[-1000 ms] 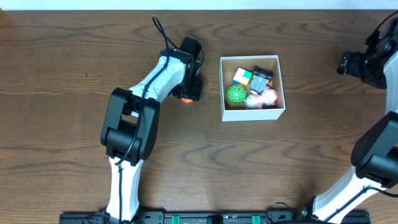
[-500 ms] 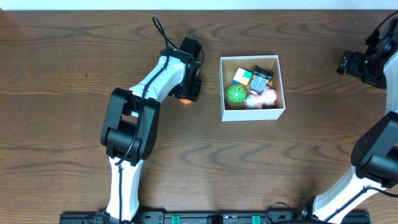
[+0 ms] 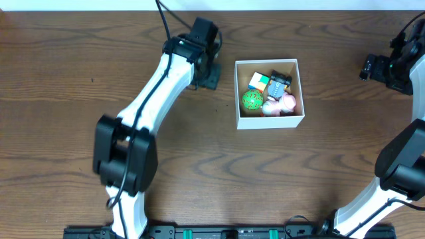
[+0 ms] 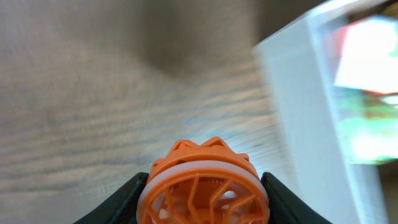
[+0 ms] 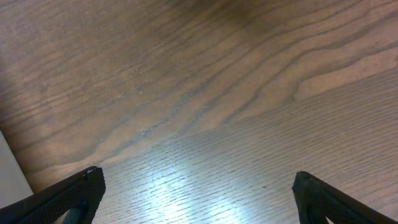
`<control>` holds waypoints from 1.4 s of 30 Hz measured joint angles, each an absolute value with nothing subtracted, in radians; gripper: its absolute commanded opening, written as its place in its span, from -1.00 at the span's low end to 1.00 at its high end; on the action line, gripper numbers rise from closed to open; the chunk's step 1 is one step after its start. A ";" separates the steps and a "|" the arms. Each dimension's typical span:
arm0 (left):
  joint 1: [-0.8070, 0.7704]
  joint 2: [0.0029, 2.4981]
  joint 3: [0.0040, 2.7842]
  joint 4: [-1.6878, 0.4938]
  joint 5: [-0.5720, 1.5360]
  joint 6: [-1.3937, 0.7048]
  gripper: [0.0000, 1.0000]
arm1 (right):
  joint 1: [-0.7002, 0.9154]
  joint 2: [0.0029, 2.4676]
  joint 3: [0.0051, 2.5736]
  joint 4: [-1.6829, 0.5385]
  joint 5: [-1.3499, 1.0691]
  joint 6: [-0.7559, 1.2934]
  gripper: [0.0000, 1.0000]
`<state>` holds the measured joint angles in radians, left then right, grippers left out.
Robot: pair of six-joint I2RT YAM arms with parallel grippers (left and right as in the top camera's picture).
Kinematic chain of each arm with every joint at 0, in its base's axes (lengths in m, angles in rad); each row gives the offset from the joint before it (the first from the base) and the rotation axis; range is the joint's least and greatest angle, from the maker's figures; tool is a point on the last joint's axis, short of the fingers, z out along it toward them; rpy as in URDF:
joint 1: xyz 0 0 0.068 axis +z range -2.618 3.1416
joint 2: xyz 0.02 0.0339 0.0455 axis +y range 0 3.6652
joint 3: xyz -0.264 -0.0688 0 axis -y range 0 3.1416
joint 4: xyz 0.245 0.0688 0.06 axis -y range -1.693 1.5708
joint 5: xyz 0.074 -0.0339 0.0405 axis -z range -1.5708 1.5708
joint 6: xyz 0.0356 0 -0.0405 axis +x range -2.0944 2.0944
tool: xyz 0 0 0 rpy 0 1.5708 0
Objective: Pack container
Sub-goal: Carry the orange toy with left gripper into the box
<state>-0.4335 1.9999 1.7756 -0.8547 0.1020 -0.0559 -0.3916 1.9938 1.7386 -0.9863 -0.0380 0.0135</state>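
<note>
Entry: pack container, progress check.

Container: the square shallow box with white walls and a brown cardboard inside sits on the dark wooden table.

Already inside the box:
- a green patterned ball at its near-left corner
- a pale pink soft toy just right of the ball
- a multicoloured cube at the far-left corner
- a small dark block-like piece beside the cube; too small to identify

My left gripper hovers just left of the box, level with its far edge. In the left wrist view both fingers are pressed against an orange ribbed round plastic toy, so it is clamped on that toy. The box's white wall is close ahead on the right. The view is blurred, but the toy is clear of the table.

My right gripper is well to the right of the box, fingers spread apart with nothing between them.

Judgement: mostly packed. What is left is to carry the orange toy over the left wall and release it. I see no other loose toys outside the box.
</note>
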 measured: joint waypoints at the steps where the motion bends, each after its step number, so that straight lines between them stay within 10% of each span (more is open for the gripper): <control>1: -0.453 1.968 1.779 -0.836 0.102 -0.056 -0.02 | -0.392 1.994 1.739 -0.986 -0.038 0.014 0.99; 20: -0.700 1.964 1.785 -0.660 0.105 -0.056 0.01 | -0.392 1.994 1.739 -0.986 -0.038 0.014 0.98; 24: -0.701 2.003 1.785 -0.656 0.105 -0.052 0.38 | -0.392 1.994 1.739 -0.986 -0.038 0.014 0.98; 42: -0.684 2.074 1.785 -0.623 0.101 -0.042 0.64 | -0.392 1.994 1.739 -0.986 -0.038 0.014 0.99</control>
